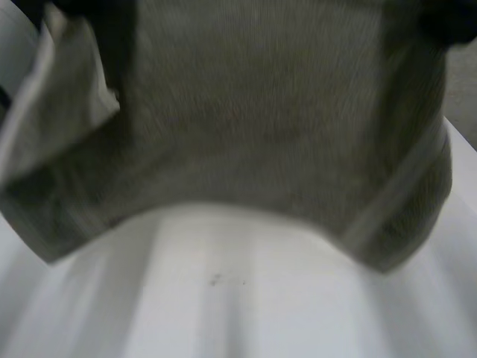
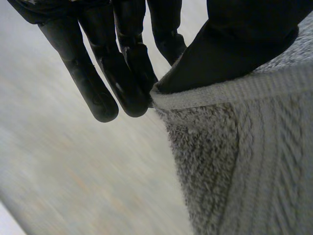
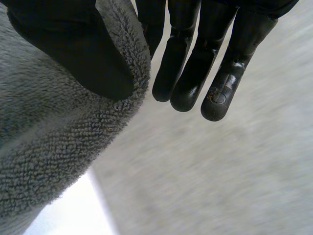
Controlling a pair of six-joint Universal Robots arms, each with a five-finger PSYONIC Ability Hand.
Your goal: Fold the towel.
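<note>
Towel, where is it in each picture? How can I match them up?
Head view: the towel hangs spread wide above the white table.
Left wrist view: the towel has its hemmed edge pinched under the thumb of the left robot hand.
Right wrist view: the towel has its fluffy edge pinched under the thumb of the right robot hand.
Shared landmark: the white table underneath.

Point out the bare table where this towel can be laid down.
Bare white table lies below the sagging edge of the lifted grey terry towel. Higher up is crowded: the towel hangs from the left hand and right hand.
</note>
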